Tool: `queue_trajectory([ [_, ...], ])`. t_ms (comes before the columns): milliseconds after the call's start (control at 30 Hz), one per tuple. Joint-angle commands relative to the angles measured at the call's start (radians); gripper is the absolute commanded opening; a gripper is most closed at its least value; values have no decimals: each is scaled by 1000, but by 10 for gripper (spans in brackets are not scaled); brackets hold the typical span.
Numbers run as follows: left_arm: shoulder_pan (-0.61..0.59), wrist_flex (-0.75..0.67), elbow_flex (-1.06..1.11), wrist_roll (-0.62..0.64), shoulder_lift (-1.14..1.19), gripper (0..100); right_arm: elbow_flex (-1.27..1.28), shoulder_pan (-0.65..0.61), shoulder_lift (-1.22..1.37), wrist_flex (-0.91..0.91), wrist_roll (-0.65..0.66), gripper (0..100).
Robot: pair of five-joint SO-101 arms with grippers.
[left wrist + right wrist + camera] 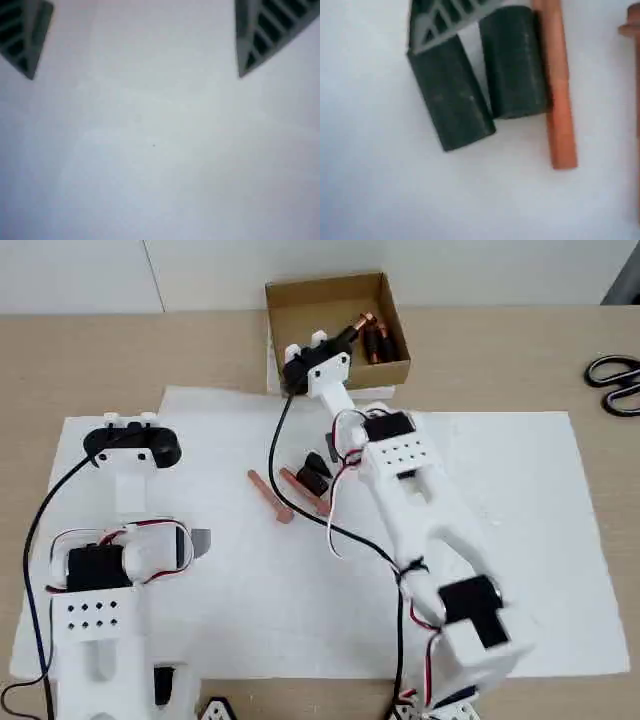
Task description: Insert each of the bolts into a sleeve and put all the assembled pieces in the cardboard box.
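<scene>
Two black sleeves lie side by side on the white paper, with a copper bolt along the second one. My right gripper hovers low over them, open; one grey finger overlaps the end of the first sleeve. From above, the sleeves and two loose bolts lie beside the right arm. The cardboard box at the back holds assembled pieces. My left gripper is open over bare paper.
The white paper sheet covers most of the table. Scissors lie at the far right edge. The left arm stands at the left, away from the parts. A second bolt's head shows beyond the first bolt.
</scene>
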Motion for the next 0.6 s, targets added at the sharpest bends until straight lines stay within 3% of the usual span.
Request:
queue_trajectory([
  [0, -2, -21, -4, 8, -5, 244, -207, -13, 101, 76, 11, 173],
  [267, -2, -20, -4, 8, -5, 244, -476, -48, 298, 213, 81, 173],
  [567, -2, -20, -4, 8, -5, 244, -516, -71, 361, 255, 81, 173],
])
